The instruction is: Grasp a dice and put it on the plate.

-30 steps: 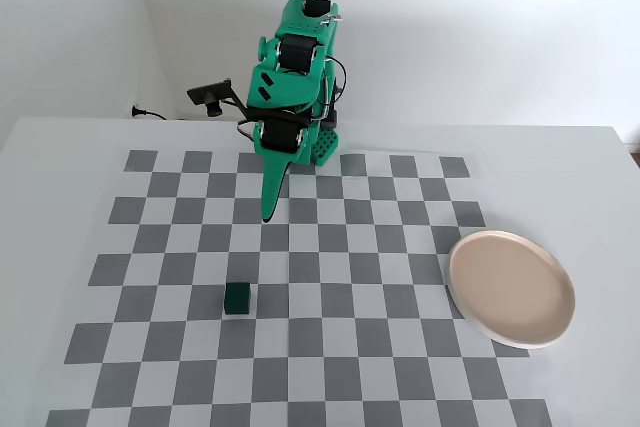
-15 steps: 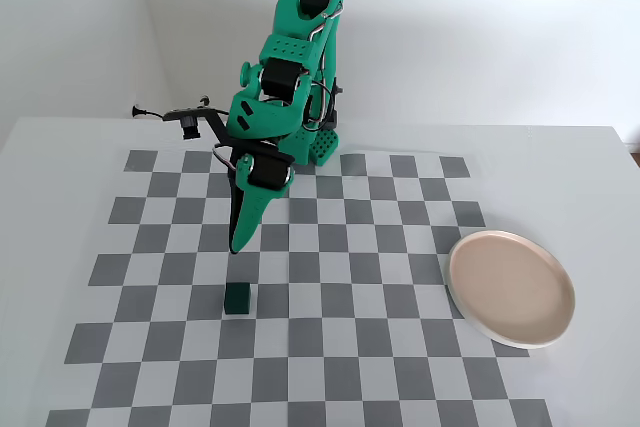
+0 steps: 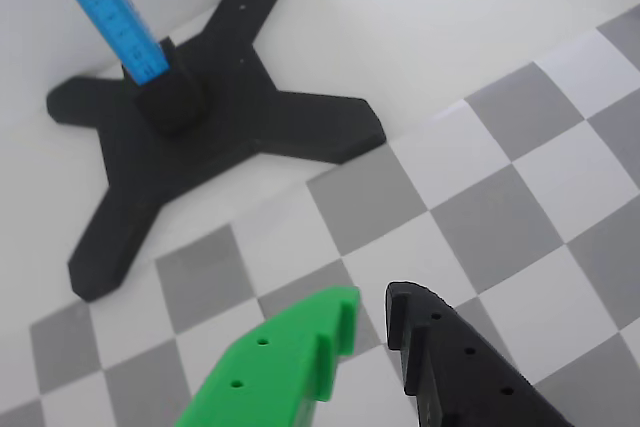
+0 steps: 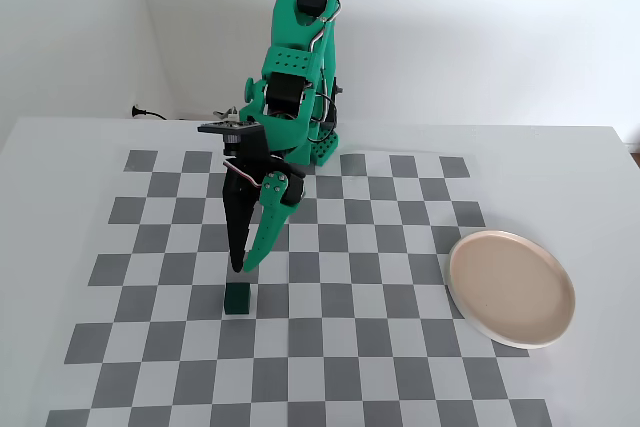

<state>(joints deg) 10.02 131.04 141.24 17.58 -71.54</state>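
The green two-finger gripper (image 4: 241,267) hangs point-down over the checkered worktop (image 4: 400,387), its tips just above the small dark green cube of a dice (image 4: 237,298), which sits on the board at about 9 o'clock from the board's centre in the fixed view. The fingers (image 3: 300,347) stand narrowly parted: the wrist view shows a slim gap between the bright green one and the black one (image 3: 440,357), with nothing held.

The main risk, as I judge it, lies in that narrow gap. If the arm drops with the fingers set this close, a tip could land on the dice's top face and press it or knock it sideways instead of straddling it. The gap would probably need to widen first. A second worry is aim: the wrist view shows only checker squares ahead of the tips (no dice at all), so whether the tips are centred over the cube cannot be told from it. An off-centre closure could pinch a corner and spin or squirt the cube away. Later, the carry to the round pinkish-beige plate with a cream rim (image 4: 470,319), well apart at about 3 o'clock, could lose a weakly held cube.

By count: one dice, one plate, one gripper with two fingers, and one black cross-shaped stand (image 3: 200,137) bearing one blue bar (image 3: 105,7).
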